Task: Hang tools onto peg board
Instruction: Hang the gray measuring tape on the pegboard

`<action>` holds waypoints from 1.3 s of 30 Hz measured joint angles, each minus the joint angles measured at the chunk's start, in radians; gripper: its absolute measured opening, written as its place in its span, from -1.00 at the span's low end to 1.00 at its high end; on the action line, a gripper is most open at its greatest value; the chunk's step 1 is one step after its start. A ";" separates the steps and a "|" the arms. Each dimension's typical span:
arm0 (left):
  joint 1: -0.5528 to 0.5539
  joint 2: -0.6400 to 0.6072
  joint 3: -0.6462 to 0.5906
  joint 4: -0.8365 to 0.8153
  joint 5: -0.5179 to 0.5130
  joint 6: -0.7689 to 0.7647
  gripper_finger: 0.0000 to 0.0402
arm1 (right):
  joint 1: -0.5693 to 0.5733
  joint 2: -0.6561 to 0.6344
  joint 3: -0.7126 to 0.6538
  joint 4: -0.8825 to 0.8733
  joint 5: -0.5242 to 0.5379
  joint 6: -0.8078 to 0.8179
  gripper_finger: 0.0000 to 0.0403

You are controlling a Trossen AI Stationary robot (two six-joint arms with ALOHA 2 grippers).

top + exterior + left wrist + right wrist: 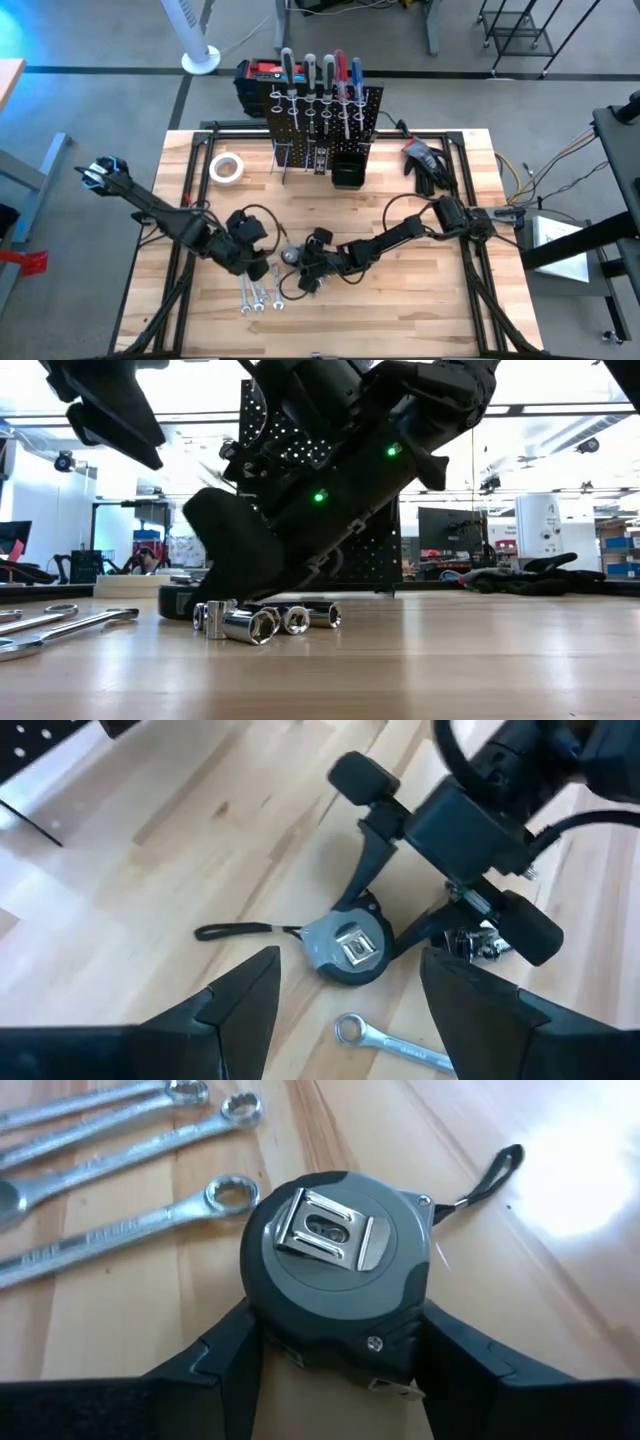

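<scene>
Resting flat on the wooden table [420,300], clip side up, the grey tape measure [335,1270] lies near the table's middle, well apart from the peg board [325,110] at the far edge. The right gripper [335,1355] is lowered over it with one finger on each side of the case; the fingers appear to touch the case, but a firm clamp cannot be confirmed, and the case is not lifted. Just beside it lie several silver sockets [265,622], and four silver wrenches [258,297] lie nearby toward the near edge.

The left gripper [345,995] hovers beside the tape measure with its jaws apart and nothing between them.

Progress: five screwdrivers [320,75] stand in the ring holders on the peg board. Judged from this layout, the task is partly done; the tape measure, wrenches and sockets remain. A white tape roll [227,167] and black gloves [428,160] lie to either side of the board.
</scene>
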 joint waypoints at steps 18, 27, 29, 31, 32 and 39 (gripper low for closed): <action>-0.095 0.090 -0.032 0.194 -0.362 -0.038 0.15 | 0.211 -0.359 -0.282 0.024 0.726 -0.183 -0.05; -0.091 0.105 -0.285 0.579 -0.389 -0.039 0.15 | 0.202 -0.397 -0.468 0.242 0.815 -0.310 -0.05; -0.088 0.109 -0.341 0.646 -0.415 -0.039 0.15 | 0.198 -0.397 -0.469 0.277 0.816 -0.394 -0.05; -0.087 0.113 -0.389 0.698 -0.466 -0.043 0.15 | 0.193 -0.397 -0.466 0.306 0.817 -0.467 -0.05; -0.086 0.113 -0.409 0.721 -0.493 -0.043 0.15 | 0.188 -0.397 -0.458 0.306 0.811 -0.494 -0.05; -0.045 0.113 -0.470 0.802 -0.552 -0.043 0.15 | 0.125 -0.397 -0.414 0.318 0.746 -0.643 -0.05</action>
